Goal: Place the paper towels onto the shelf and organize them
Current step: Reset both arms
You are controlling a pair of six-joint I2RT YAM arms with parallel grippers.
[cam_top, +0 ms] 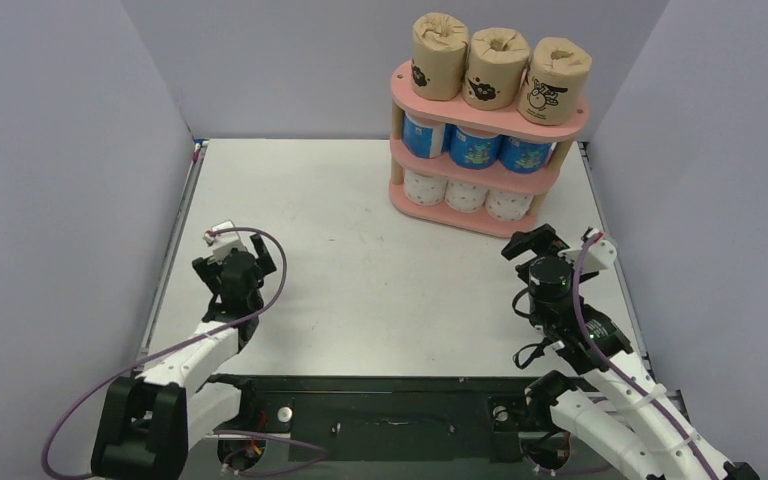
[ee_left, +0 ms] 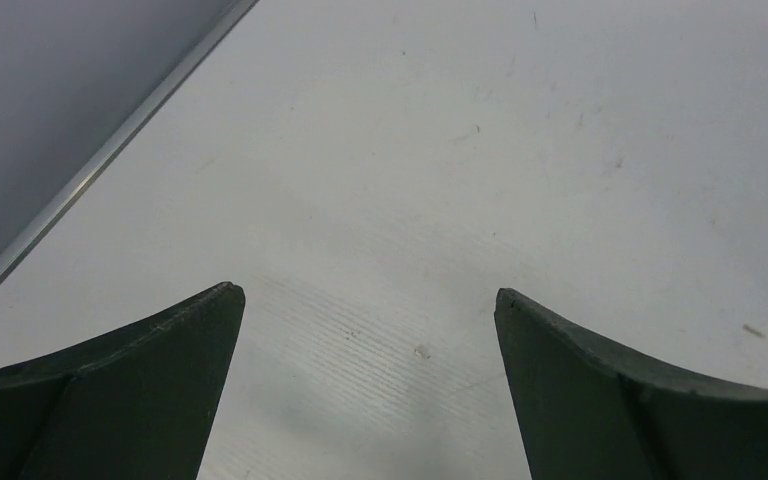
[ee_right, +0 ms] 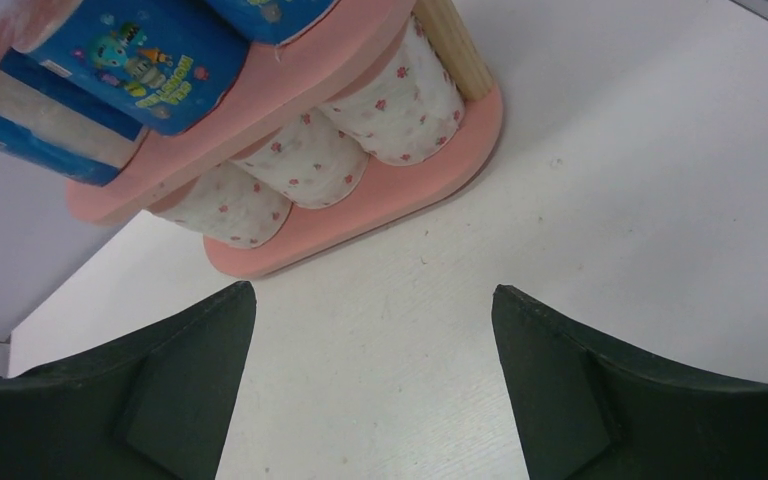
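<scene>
Nine paper towels (cam_top: 475, 148): all on shelf (cam_top: 480, 115), far right of table (cam_top: 360, 250)
Top tier: three brown rolls (cam_top: 495, 68), upright
Middle tier: three blue rolls (ee_right: 150, 60)
Bottom tier: three white pink-dotted rolls (ee_right: 305, 160)
Left gripper (ee_left: 370, 300): fingers wide apart, empty, over bare table
Right gripper (ee_right: 370, 295): fingers wide apart, empty, near shelf front

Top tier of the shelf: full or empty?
Full. Three brown rolls stand upright side by side, spanning the pink top board.

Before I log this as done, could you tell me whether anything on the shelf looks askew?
Nothing stands out: the shelf holds brown rolls on top, blue rolls in the middle and white rolls below, three per tier.
</scene>
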